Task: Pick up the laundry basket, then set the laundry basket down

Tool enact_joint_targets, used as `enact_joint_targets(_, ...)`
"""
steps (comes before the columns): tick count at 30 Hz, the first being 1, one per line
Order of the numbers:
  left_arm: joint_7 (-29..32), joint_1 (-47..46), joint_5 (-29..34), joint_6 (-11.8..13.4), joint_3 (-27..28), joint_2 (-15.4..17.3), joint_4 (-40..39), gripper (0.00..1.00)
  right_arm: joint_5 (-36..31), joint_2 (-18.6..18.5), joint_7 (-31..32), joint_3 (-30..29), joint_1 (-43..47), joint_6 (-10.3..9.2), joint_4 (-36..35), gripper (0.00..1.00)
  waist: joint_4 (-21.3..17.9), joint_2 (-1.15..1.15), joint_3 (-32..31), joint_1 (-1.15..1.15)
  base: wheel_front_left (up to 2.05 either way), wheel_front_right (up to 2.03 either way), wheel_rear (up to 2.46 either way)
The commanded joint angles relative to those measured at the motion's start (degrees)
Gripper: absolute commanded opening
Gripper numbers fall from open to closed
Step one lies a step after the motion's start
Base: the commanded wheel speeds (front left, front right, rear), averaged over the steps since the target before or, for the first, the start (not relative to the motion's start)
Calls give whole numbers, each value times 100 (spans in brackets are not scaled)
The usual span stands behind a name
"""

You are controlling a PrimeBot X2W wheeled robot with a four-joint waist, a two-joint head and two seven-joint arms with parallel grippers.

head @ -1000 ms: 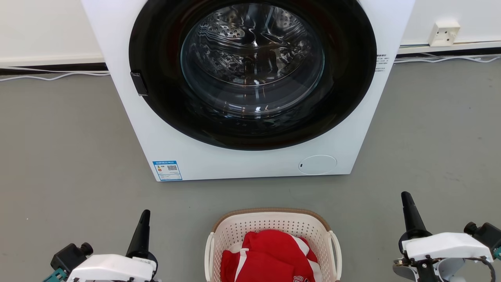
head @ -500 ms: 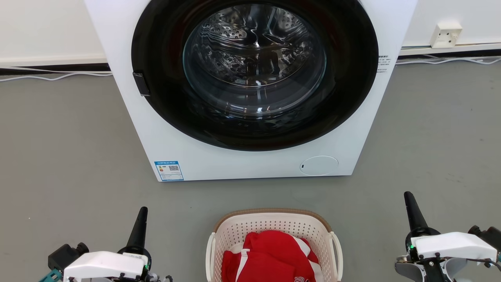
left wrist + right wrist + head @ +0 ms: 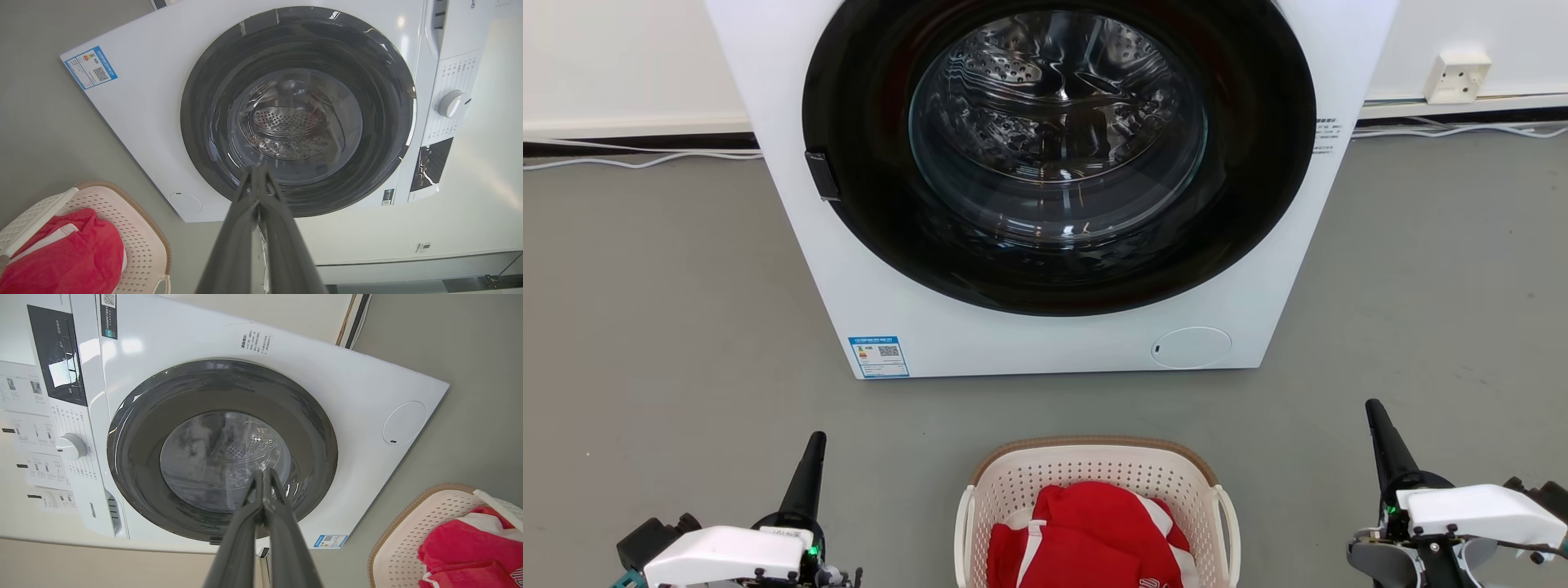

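Lying between hands (untouched): laundry basket

This is a laundry corner in a plain, unfurnished room. A white front-loading washing machine with a round black-rimmed glass door stands at 12 o'clock directly on a smooth grey floor. Its white rotary dial and blue energy label mark it as an ordinary household appliance. At 6 o'clock a cream-white perforated plastic laundry basket holds red and white clothing. Behind the machine a bare white wall meets a black skirting strip. Loose white cables run along it at 10 o'clock, and a white square surface-mounted socket box sits at 2 o'clock.
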Motion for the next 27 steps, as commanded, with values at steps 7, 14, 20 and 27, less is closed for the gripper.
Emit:
enact_joint_targets(7, 130, -364, -453, -72, 223, 70, -117, 0, 499, -12, 152, 31, -140, 37, -227, 0, 15, 0, -8, 0, 0, 0, 0)
enact_joint_targets(14, 249, -393, -851, -80, 286, 74, -105, 0, 942, -2, 269, -6, -136, 39, -256, 0, 31, 0, -17, 0, 0, 0, 0)
enact_joint_targets(20, 350, -418, -1192, -87, 340, 77, -94, 0, 1322, 6, 369, -39, -133, 41, -281, 0, 44, 0, -24, 0, 0, 0, 0)
enact_joint_targets(27, 398, -430, -1352, -90, 366, 79, -89, 0, 1500, 9, 416, -54, -132, 42, -293, 0, 51, 0, -28, 0, 0, 0, 0)
